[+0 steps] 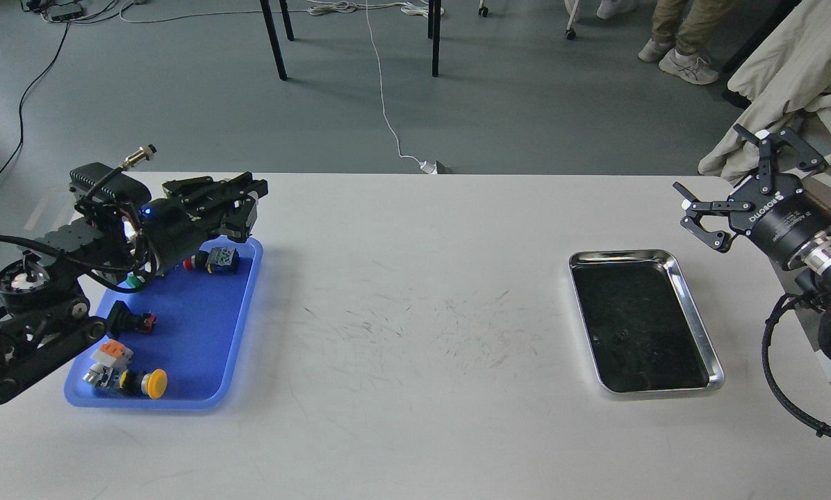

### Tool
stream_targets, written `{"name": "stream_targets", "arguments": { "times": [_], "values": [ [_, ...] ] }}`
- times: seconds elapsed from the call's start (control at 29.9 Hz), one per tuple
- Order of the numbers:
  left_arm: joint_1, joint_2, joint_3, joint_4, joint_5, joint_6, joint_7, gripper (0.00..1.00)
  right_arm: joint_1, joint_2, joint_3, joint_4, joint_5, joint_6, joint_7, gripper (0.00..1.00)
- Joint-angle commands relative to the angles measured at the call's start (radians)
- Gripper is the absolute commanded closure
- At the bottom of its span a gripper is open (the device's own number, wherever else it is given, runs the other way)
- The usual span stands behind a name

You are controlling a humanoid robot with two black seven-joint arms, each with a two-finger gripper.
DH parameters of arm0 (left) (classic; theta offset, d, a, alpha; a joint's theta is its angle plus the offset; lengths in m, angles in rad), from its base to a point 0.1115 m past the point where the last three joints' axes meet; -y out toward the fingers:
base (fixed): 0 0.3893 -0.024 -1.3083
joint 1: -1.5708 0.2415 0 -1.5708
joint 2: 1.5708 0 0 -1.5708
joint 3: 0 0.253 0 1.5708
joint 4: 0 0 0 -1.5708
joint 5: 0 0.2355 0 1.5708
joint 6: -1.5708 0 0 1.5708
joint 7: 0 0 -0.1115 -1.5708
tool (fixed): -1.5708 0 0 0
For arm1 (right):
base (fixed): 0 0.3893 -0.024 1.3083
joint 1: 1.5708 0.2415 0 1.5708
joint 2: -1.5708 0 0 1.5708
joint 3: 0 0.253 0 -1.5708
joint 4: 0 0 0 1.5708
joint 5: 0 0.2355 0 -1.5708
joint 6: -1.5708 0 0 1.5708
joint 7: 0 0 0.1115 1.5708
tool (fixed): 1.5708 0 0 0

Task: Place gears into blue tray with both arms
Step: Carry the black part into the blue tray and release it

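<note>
Two grippers are seen: the left gripper, whose fingers cannot be told as open or closed, is held over the far end of the blue tray, while a tiny dark speck, possibly a gear, lies in the steel tray, nearer the open-fingered right gripper.

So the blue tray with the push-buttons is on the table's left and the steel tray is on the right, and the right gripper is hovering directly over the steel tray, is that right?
Not quite. The head view shows the right gripper off to the side of the steel tray, out by the table's right edge, not over it. The rest holds: the blue tray with push-buttons lies on the left, the steel tray on the right.
</note>
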Motion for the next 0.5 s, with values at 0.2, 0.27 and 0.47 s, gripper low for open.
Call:
{"name": "stream_targets", "arguments": {
  "times": [0.2, 0.27, 0.47],
  "values": [
    [0.092, 0.003, -0.001, 0.104, -0.049, 0.024, -0.083, 0.95, 0.000, 0.009, 0.006, -0.005, 0.000, 0.000, 0.002, 0.02],
    [0.132, 0.013, 0.001, 0.104, -0.053, 0.055, -0.086, 0.95, 0.000, 0.009, 0.005, -0.006, -0.002, 0.000, 0.002, 0.02],
    [0.215, 0.020, 0.001, 0.127, -0.049, 0.106, -0.091, 0.95, 0.000, 0.009, -0.003, -0.011, -0.002, 0.000, 0.002, 0.02]
  ]
}}
